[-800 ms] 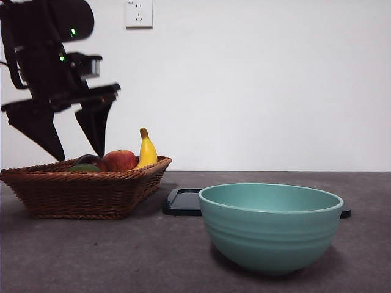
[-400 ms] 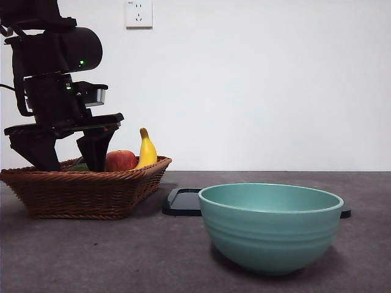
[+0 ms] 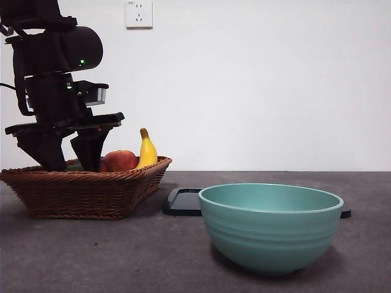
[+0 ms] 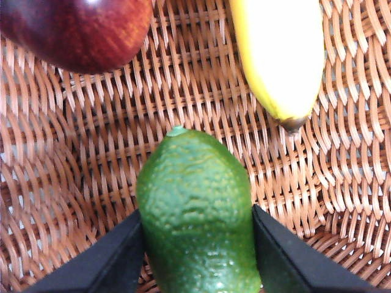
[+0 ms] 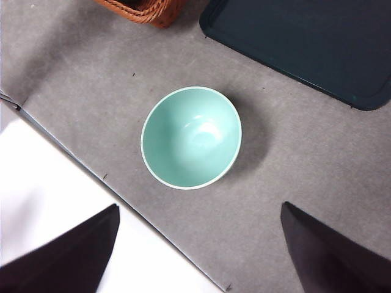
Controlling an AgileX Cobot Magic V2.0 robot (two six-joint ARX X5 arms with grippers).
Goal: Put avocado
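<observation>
Left gripper (image 4: 198,256) down inside the wicker basket (image 3: 85,192) near the desk's (image 3: 122,256) left edge, jaws spread just wide enough to flank the avocado (image 4: 197,213), each jaw against or just beside a flank of the bumpy green fruit lying on the basket's weave. Just past the avocado, a dark red-purple fruit (image 4: 76,30) and a banana (image 4: 278,55), well apart from each other. Right gripper (image 5: 198,244) high above the desk's near edge with jaws wide apart and empty, over a teal bowl (image 5: 191,137) and a dark tray (image 5: 305,43).
</observation>
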